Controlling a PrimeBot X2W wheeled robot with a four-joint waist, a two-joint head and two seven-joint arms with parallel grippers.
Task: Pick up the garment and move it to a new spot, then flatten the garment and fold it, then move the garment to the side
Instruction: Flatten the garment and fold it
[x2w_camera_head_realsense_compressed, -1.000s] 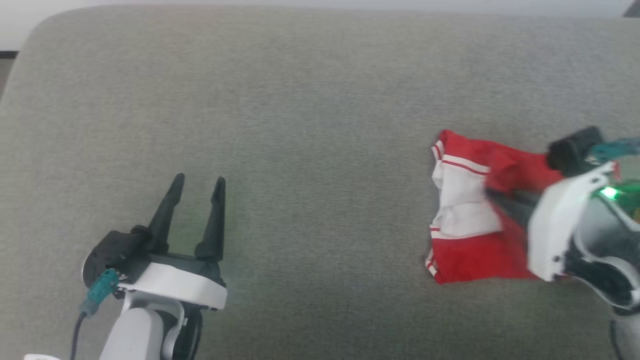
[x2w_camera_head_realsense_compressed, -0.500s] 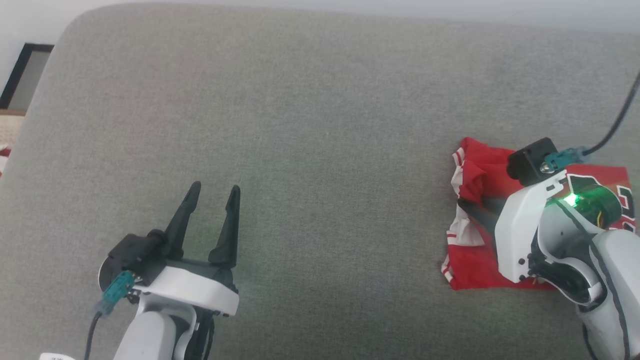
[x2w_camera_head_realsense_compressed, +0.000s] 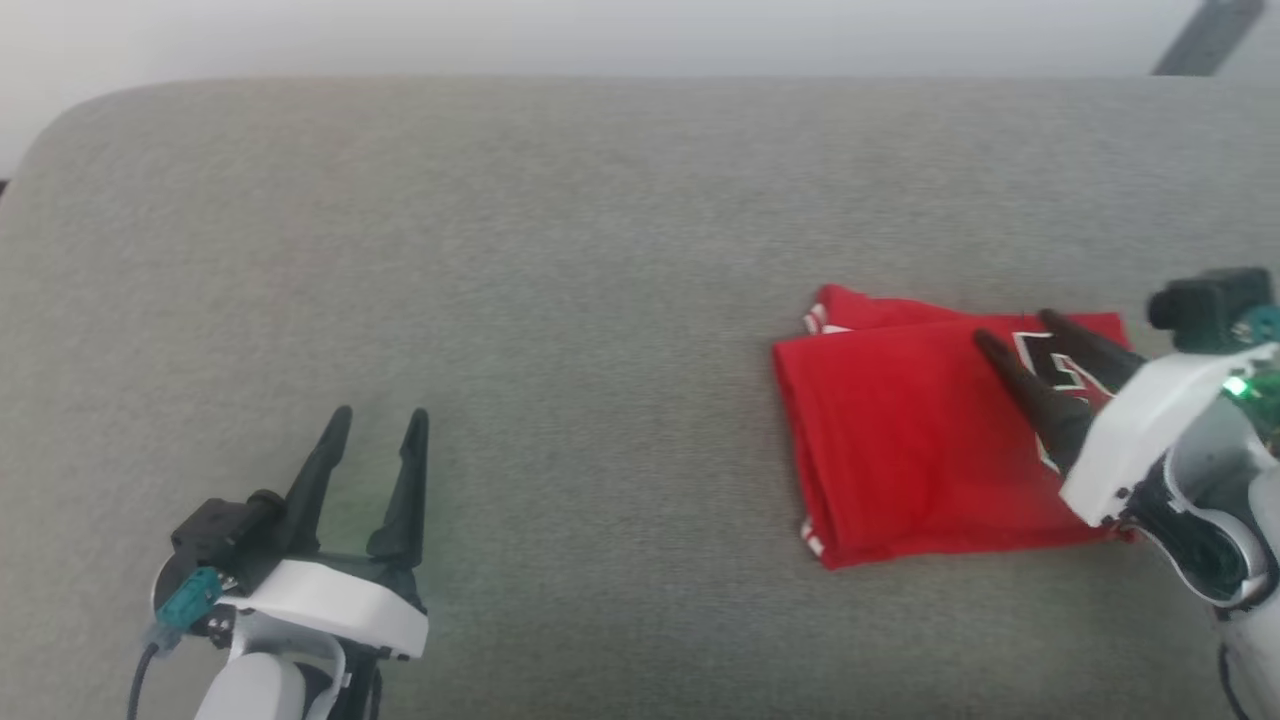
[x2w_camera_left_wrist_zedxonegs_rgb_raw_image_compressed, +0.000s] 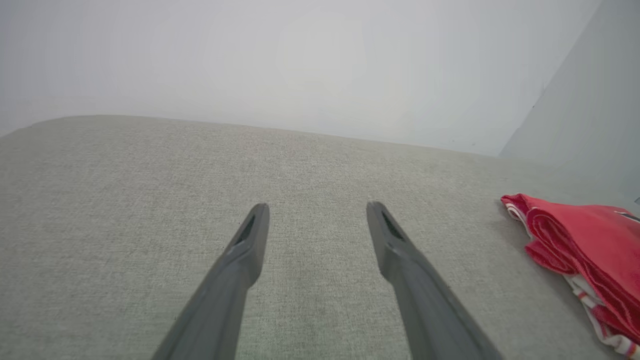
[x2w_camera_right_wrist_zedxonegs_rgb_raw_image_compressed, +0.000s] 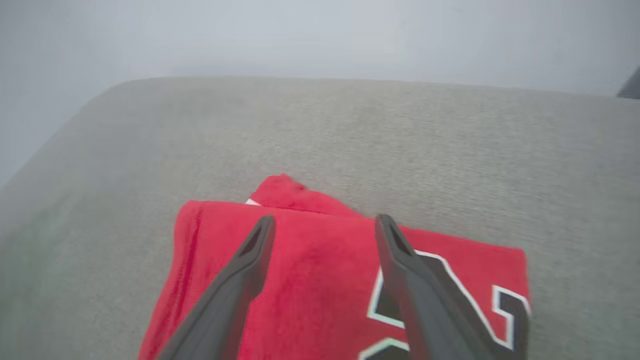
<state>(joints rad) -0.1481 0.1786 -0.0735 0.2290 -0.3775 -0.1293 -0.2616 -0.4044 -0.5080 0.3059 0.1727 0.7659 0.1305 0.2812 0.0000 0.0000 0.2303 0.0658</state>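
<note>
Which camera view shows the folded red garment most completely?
The head view: nearly the whole folded garment shows from above, except the corner under the right gripper. The right wrist view shows its top with the lettering, cut off at the bottom. The left wrist view shows its layered edge.

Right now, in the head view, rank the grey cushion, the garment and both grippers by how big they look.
1. grey cushion
2. garment
3. left gripper and right gripper: these look about alike, so I leave them tied.

Broad cushion (x2w_camera_head_realsense_compressed: 600, 300) free between my left gripper (x2w_camera_head_realsense_compressed: 381, 412) and folded garment (x2w_camera_head_realsense_compressed: 900, 450); my right gripper (x2w_camera_head_realsense_compressed: 1012, 326) spread above garment.
</note>
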